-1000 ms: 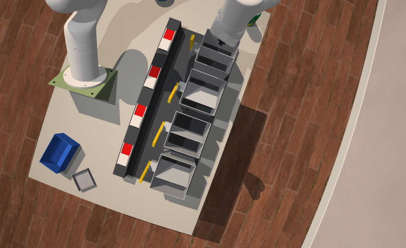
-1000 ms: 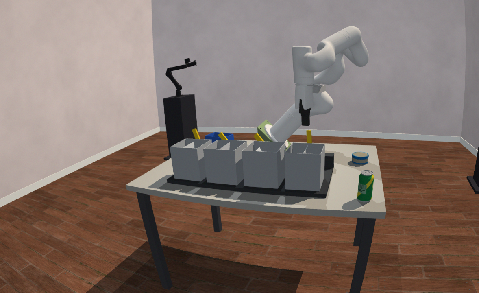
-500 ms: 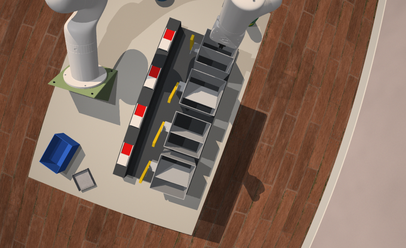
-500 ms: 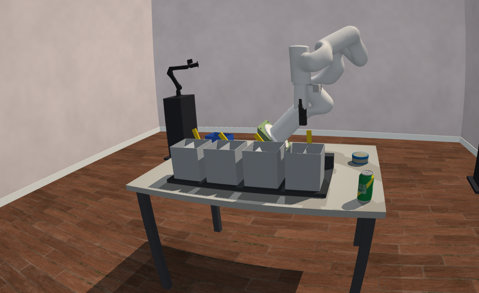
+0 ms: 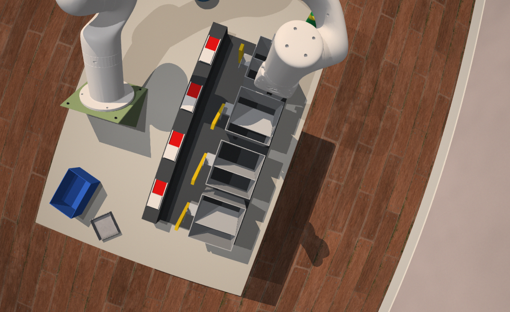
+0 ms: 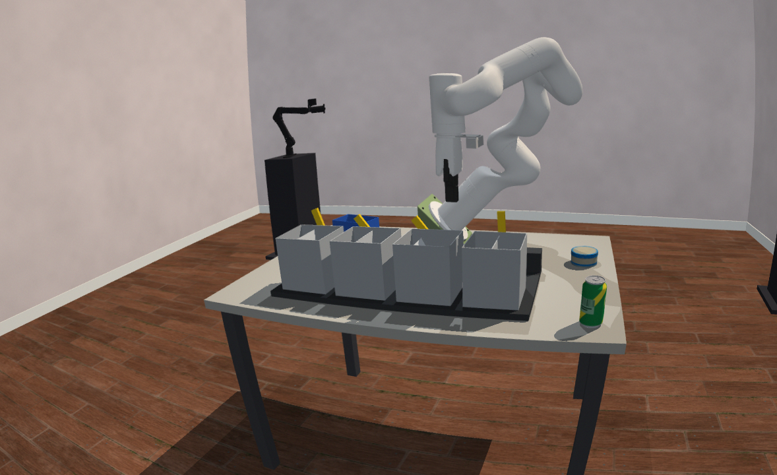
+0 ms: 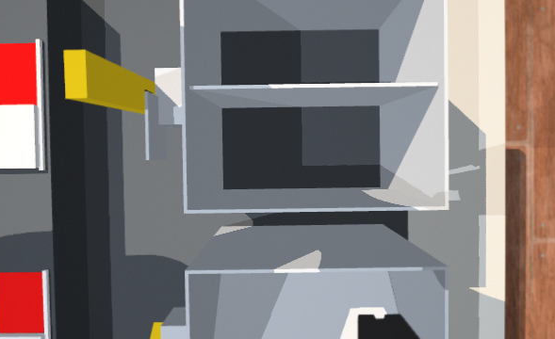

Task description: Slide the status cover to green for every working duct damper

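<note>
Four grey open-topped dampers stand in a row on a dark base plate (image 5: 225,128), each with a yellow lever on its side. Four sliders lie along a dark rail: the first slider (image 5: 209,49), the second slider (image 5: 191,96), the third slider (image 5: 172,145) and the fourth slider (image 5: 156,193). All four show red beside a white cover. My gripper (image 6: 450,190) is shut and empty, well above the second damper (image 5: 255,115). Its fingertips (image 7: 383,325) show over that damper's slanted blade. The third damper (image 7: 315,118) has its blade near upright and its yellow lever (image 7: 107,80) pointing along the rail. My wrist hides part of the first damper (image 5: 262,54).
A blue bin (image 5: 74,192) and a small grey tray (image 5: 105,226) sit at one table corner. A green can (image 6: 591,301) and a tape roll (image 6: 584,255) stand at the other end. My arm's base (image 5: 105,100) is beside the slider rail.
</note>
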You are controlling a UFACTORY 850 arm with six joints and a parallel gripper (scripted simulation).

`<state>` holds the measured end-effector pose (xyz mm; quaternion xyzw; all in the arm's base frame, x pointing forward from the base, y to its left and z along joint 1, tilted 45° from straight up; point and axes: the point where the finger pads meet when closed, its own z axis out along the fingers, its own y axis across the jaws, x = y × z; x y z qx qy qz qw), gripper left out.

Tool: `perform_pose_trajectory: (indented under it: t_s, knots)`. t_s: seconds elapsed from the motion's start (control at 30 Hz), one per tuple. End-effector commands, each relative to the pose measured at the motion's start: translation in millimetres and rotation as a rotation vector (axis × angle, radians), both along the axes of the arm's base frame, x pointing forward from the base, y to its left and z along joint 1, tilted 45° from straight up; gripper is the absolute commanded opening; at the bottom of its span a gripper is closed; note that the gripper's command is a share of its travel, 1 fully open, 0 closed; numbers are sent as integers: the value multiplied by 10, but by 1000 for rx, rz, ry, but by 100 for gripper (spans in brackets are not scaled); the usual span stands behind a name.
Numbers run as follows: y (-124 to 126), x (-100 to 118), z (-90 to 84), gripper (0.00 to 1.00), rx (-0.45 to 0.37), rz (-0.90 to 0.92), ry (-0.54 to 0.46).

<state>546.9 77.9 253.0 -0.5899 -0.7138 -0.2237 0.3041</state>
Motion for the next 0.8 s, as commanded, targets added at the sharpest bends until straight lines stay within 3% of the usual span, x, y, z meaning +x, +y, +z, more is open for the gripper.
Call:
perform_pose_trajectory:
  t_s: [0.0,0.2,0.27,0.3,0.6,0.77]
  knots:
    - [-296,83,-286,0,0,1,-2]
    - [-593,104,-589,0,2,1,-2]
    - [-593,104,-589,0,2,1,-2]
    - [-738,103,-740,0,4,2,-1]
    - [-1142,59,-1172,0,11,4,-1]
    - [-1146,58,-1180,0,11,4,-1]
